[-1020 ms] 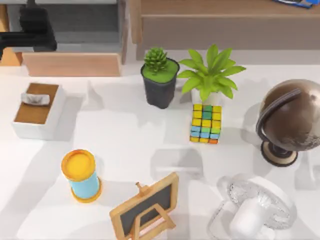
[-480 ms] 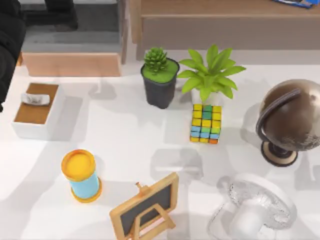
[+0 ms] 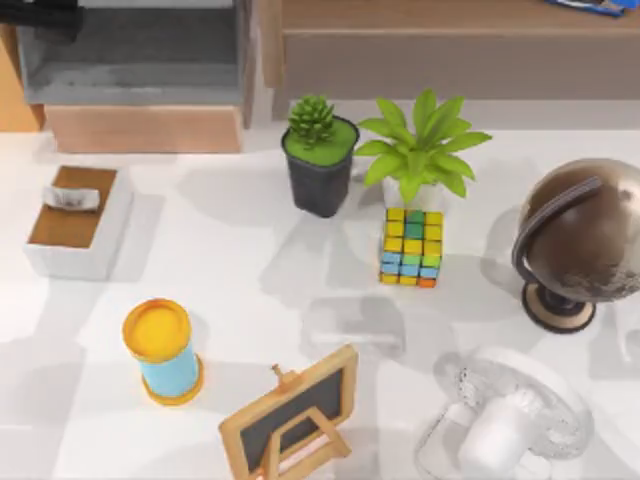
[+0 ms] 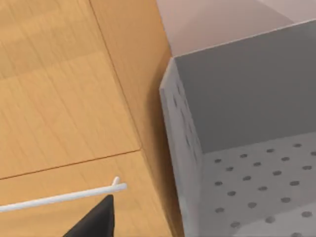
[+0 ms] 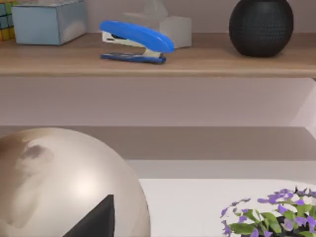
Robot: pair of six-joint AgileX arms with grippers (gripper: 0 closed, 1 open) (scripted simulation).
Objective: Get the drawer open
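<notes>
Drawer [image 3: 10, 95] a mere orange sliver at frame edge; left end effector [image 4: 94, 222] mostly cropped, grip state unclear.

Left hand [image 3: 40, 14] at far-left back edge, dark, over grey compartment [image 3: 130, 55]; fingers unclear. Orange-tan drawer [image 3: 14, 95] sliver just below hand. Tissue box [image 3: 75, 220] nearer front from hand. Yellow-topped blue cylinder [image 3: 160, 350] farther front. Succulent pot [image 3: 320, 160], cube [image 3: 412, 247], globe [image 3: 580, 240] off to hand's right on white surface [image 3: 230, 260].
</notes>
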